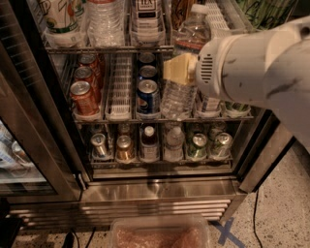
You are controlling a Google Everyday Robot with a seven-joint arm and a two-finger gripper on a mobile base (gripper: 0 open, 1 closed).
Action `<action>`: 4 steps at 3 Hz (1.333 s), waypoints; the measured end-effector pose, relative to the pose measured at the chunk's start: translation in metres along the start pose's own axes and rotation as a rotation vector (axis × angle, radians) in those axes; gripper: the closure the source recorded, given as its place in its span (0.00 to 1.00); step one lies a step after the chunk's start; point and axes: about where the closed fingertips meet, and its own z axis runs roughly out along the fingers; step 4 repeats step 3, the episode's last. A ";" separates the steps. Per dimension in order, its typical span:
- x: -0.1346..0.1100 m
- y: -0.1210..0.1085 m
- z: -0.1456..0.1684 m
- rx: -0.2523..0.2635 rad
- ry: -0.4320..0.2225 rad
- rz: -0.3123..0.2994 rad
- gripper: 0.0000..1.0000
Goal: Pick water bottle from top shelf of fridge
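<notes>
The water bottle [186, 46] is clear and ribbed with a white cap, and it hangs tilted in front of the fridge [155, 190] shelves, cap up to the right. My gripper [180, 70] comes in from the right on a thick white arm and is shut on the bottle's middle. One yellowish finger pad [175, 68] lies across the bottle's front. The bottle's base is level with the middle shelf's front edge. The other finger is hidden behind the bottle.
The top shelf holds large clear bottles [104, 22], a tea bottle [145, 12] and a cup [62, 19]. Red cans [83, 96] and blue cans [147, 96] stand on the middle shelf. Cans and small bottles [173, 143] line the bottom shelf. A pink tray [160, 235] lies on the floor.
</notes>
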 end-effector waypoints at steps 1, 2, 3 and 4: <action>0.024 0.009 -0.006 -0.155 0.069 0.011 1.00; 0.030 0.013 -0.005 -0.209 0.080 0.003 1.00; 0.030 0.013 -0.005 -0.209 0.080 0.003 1.00; 0.030 0.013 -0.005 -0.209 0.080 0.003 1.00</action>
